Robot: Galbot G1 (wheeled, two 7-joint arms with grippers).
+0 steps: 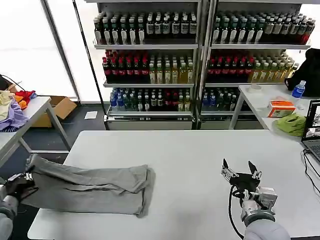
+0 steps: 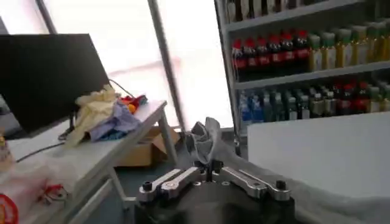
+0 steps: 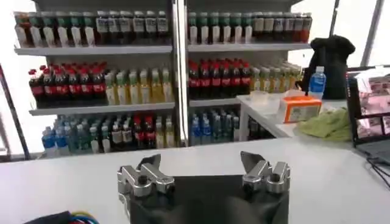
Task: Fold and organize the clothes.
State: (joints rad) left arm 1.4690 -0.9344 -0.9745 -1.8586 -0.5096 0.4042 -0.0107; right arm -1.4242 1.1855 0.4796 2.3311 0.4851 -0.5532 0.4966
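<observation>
Lower left of the frame: your left pincer (image 1: 24, 178), low at the desk (image 1: 200, 160) edge, clamped on a bunched end of the grey shirt (image 1: 95, 187) lying folded there. Lower right: your right pincer (image 1: 241, 169), upright, fingers apart, holding nothing.

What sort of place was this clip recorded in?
Probably a lab or test room set up like a shop: shelves of bottled drinks line the back wall behind a white work table that bears a grey shirt, and a side desk carries a laptop.
</observation>
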